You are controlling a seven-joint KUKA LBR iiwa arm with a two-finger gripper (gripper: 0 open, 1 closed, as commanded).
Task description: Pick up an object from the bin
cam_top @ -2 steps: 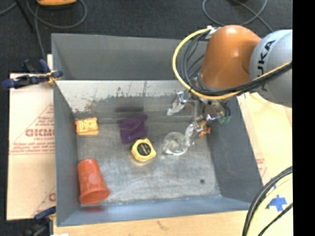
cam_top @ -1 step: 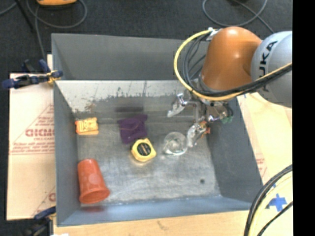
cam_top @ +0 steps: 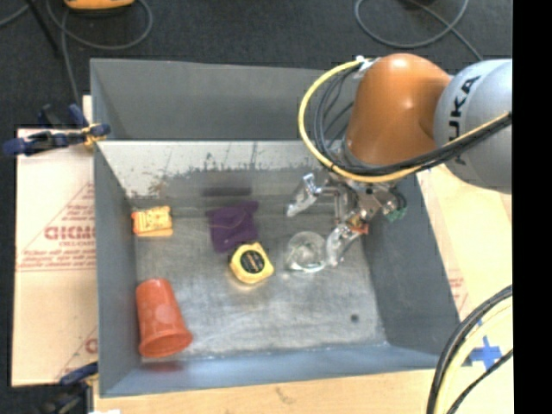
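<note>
Beside tool [cam_top: 319,222]: clear cup [cam_top: 302,254], tape measure [cam_top: 250,264]

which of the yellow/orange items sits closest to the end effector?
The round yellow tape measure mid-bin, beside the purple cloth. The yellowish block and the orange cup lie far left of the end effector.

Clear, see-through cup-like thing [cam_top: 302,254], rounded, lying on bin floor [cam_top: 285,313]. Sits just below-left of end effector [cam_top: 321,221], close beside its lower fingertip [cam_top: 335,247]; touching or not, cannot tell. Exact shape unclear.
</note>
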